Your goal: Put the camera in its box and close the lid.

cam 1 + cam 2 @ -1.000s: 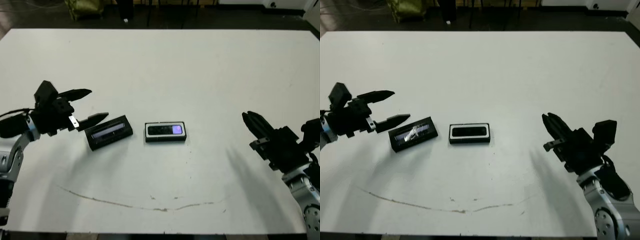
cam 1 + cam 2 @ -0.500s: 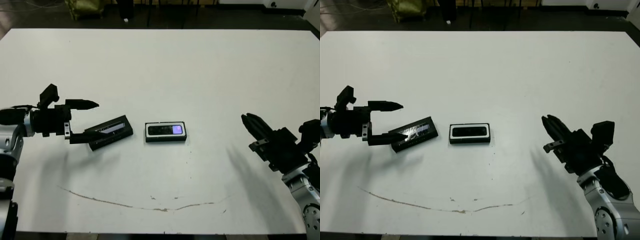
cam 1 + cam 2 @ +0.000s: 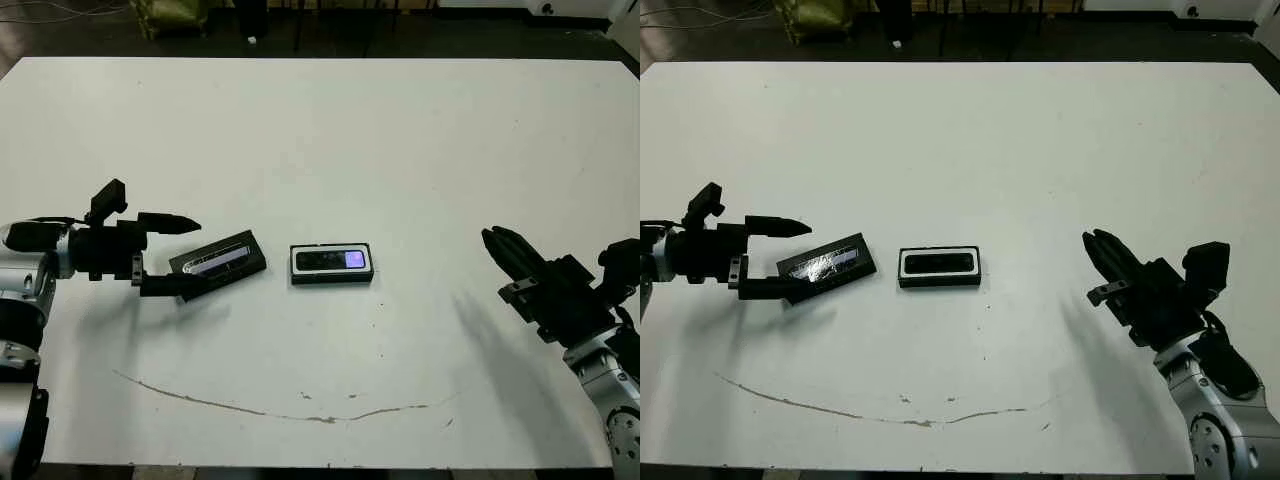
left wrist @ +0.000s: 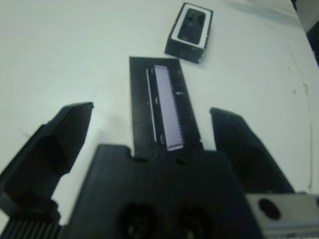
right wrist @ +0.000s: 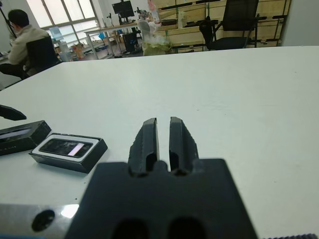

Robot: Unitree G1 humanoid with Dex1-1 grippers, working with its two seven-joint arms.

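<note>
Camera [image 3: 333,260] inside box [image 3: 331,277], lidless.

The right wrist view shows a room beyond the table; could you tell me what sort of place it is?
Probably an office or lab workspace: a person sits at a desk by large windows, with an office chair and wooden shelving behind the white table.

Bright even light, soft shadows (wrist views blurry).

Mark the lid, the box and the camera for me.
lid [image 3: 220,262], left eye view, on its silvery strip.
box [image 3: 298,262], left eye view, on the white rim at its left end.
camera [image 3: 333,260], left eye view, on its black face, inside the box.
</note>
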